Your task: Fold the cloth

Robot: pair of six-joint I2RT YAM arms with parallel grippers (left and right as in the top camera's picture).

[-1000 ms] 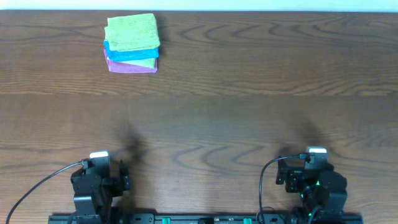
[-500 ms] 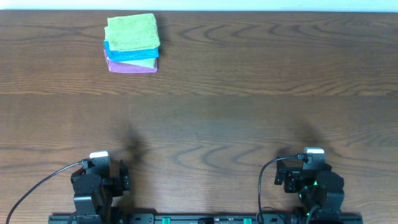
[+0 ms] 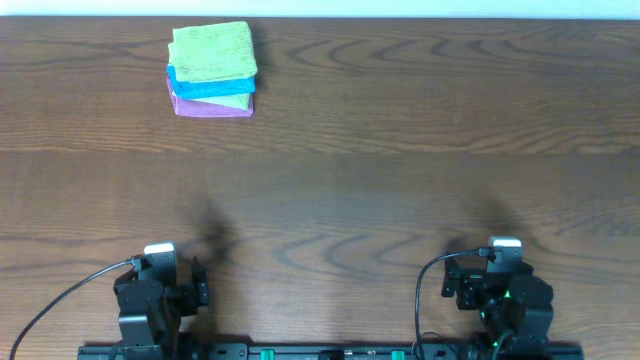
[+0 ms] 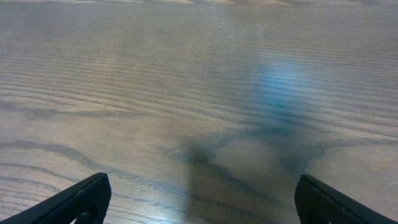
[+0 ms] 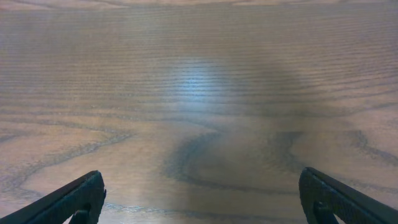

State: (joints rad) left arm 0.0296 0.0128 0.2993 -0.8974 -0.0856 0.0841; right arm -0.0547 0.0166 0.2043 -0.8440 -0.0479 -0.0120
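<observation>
A stack of folded cloths point(image 3: 212, 68) lies at the far left of the table: a green one on top, a blue one under it, a pale green and a pink one at the bottom. My left gripper point(image 3: 160, 262) rests at the near left edge, open and empty; in the left wrist view its fingertips point(image 4: 199, 196) are wide apart over bare wood. My right gripper point(image 3: 505, 255) rests at the near right edge, open and empty; the right wrist view shows its fingertips point(image 5: 200, 194) wide apart over bare wood. Both grippers are far from the stack.
The brown wooden table point(image 3: 400, 150) fills the overhead view. Cables point(image 3: 60, 300) trail from both grippers toward the near edge. A pale wall strip runs along the far edge.
The right arm has hardly moved. The left arm and the cloth stack have not moved.
</observation>
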